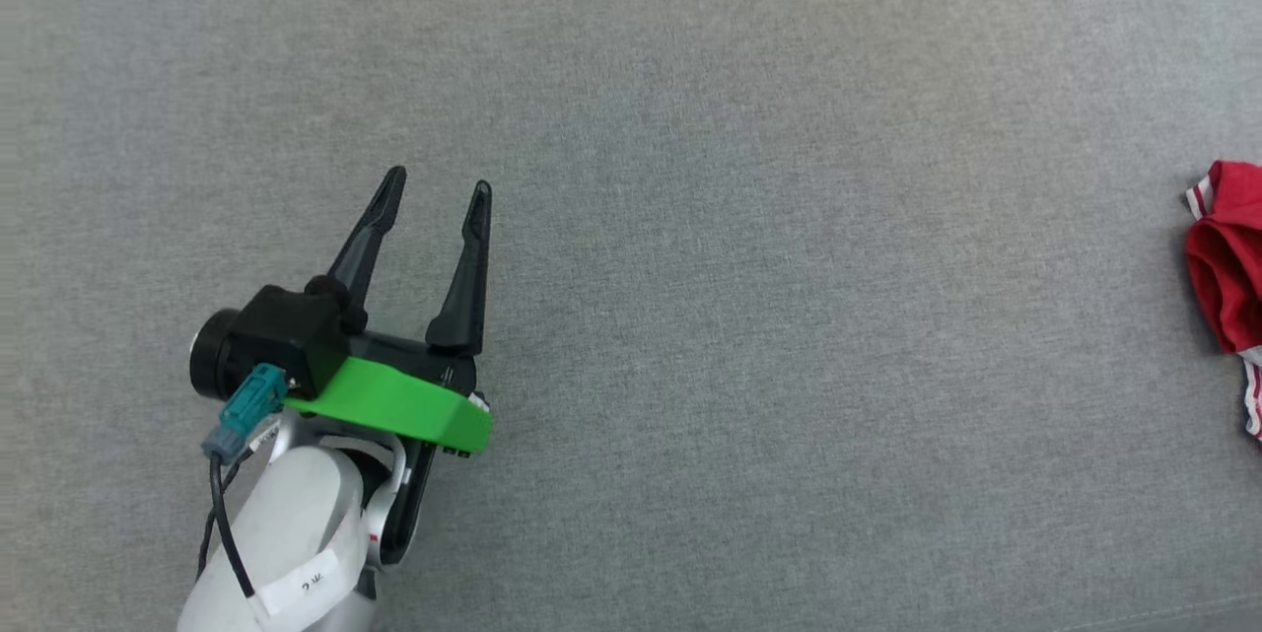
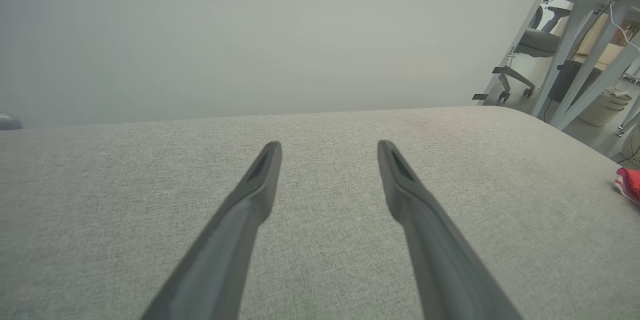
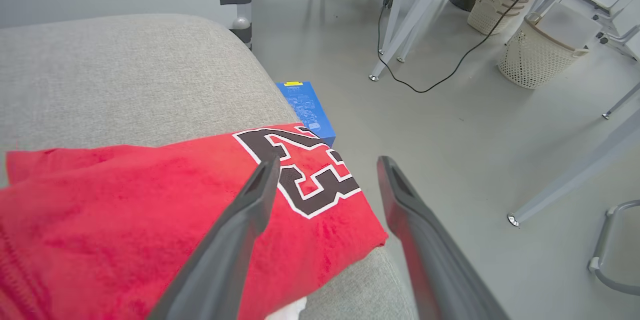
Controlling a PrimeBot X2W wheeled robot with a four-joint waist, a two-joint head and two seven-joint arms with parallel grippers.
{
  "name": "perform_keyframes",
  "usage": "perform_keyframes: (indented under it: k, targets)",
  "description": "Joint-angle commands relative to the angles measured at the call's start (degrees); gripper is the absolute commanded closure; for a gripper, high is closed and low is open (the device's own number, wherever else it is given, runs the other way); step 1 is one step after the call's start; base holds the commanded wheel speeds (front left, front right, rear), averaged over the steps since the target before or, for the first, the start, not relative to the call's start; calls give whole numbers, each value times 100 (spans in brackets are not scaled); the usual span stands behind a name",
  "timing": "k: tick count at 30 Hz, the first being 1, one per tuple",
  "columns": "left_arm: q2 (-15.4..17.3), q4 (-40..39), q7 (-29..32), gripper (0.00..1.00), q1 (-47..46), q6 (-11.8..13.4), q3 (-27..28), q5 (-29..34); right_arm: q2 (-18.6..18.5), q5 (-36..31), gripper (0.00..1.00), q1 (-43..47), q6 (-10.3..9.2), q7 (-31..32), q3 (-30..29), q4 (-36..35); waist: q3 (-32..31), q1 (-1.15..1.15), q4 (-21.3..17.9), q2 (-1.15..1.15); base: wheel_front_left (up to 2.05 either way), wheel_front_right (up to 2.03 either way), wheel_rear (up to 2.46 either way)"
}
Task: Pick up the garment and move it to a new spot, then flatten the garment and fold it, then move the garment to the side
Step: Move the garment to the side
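The left gripper (image 1: 438, 180), fingers apart, hangs over the grey woven fabric surface (image 1: 739, 218). The right gripper (image 3: 328, 160), also spread, has the crumpled red garment (image 3: 125, 200) with black "23" under its left finger.

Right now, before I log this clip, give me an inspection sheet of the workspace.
Surface: grey fabric cushion, with the garment on it.
Job's things: garment is red, lying at the cushion's corner, "23" showing.
Clutter: blue box on the floor beside the cushion.
Grippers: left gripper open over bare cushion; right gripper open above the garment.
Cables: black cable trailing across the floor.
Surroundings: table legs, white basket, office chair.
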Motion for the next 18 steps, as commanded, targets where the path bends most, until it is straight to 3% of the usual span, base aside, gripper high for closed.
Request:
perform_keyframes:
  k: [1, 7, 18]
  targets:
    - [-34, 35, -47, 0, 85, 26, -4, -39, 33, 185, 0, 213, -5, -148, 103, -61, -511, 1, 252, 0, 0, 0, 0]
    - [-69, 247, -80, 0, 355, 86, 28, -81, 436, 514, 0, 887, -5, -558, 681, -445, -924, 1, 426, 0, 0, 0, 0]
    - [-50, 517, -103, 0, 882, 249, 185, -227, 1614, 91, 0, 1628, -5, -455, 1471, -1661, -1582, 1, 784, 0, 0, 0, 0]
